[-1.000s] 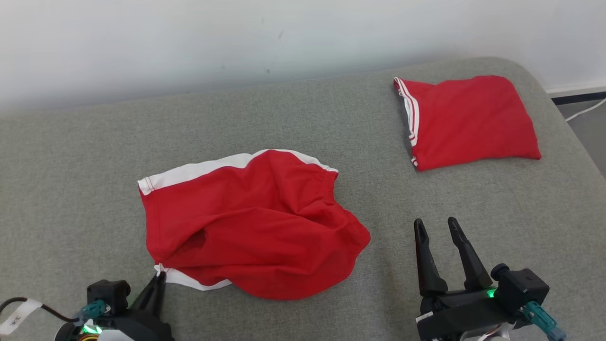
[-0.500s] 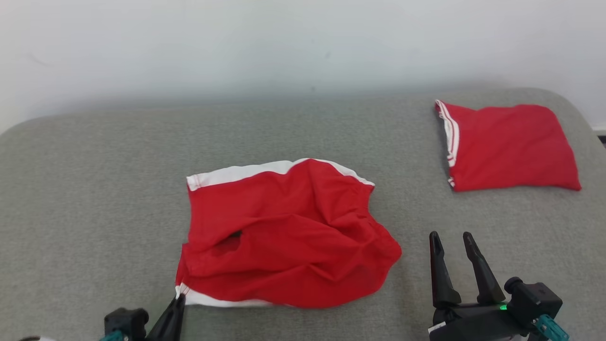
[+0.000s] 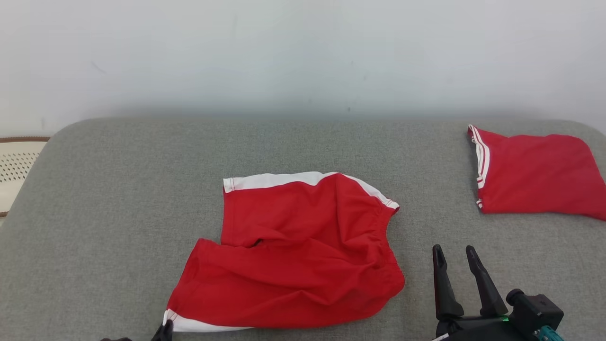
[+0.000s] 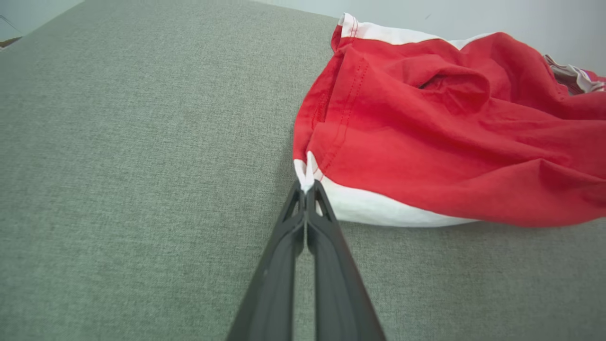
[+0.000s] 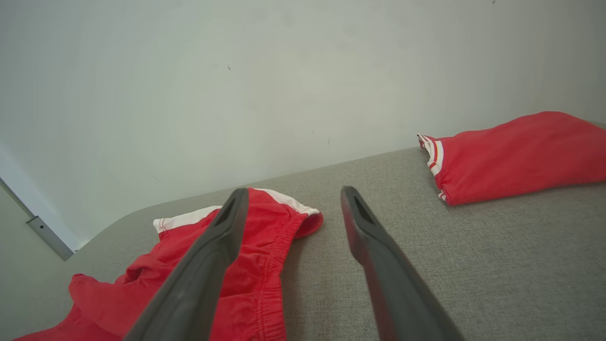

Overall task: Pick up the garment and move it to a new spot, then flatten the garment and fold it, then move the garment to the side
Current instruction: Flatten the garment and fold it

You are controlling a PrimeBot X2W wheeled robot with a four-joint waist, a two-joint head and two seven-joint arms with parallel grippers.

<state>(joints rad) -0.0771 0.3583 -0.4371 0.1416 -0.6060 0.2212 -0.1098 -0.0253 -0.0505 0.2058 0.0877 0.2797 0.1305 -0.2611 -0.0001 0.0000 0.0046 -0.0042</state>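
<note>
The garment is a pair of red shorts with white trim, lying rumpled in the middle of the grey cushioned surface. My left gripper sits at the bottom edge of the head view, shut on the white-hemmed near-left corner of the garment. In the left wrist view the left gripper pinches that white corner between closed tips. My right gripper stands open to the right of the shorts, apart from the cloth, with nothing between its fingers. The right wrist view shows the right gripper open to the right of the elastic waistband.
A second red garment, folded, with white stripes on its edge, lies at the far right of the surface. A pale wall runs behind. A perforated cream object stands past the surface's left end. Bare grey cushion stretches left of the shorts.
My left gripper closed on the garment's white corner and drew it toward me, stretching the near leg out. The head camera tilted up and turned left, shifting the whole picture. The right gripper stayed open.
</note>
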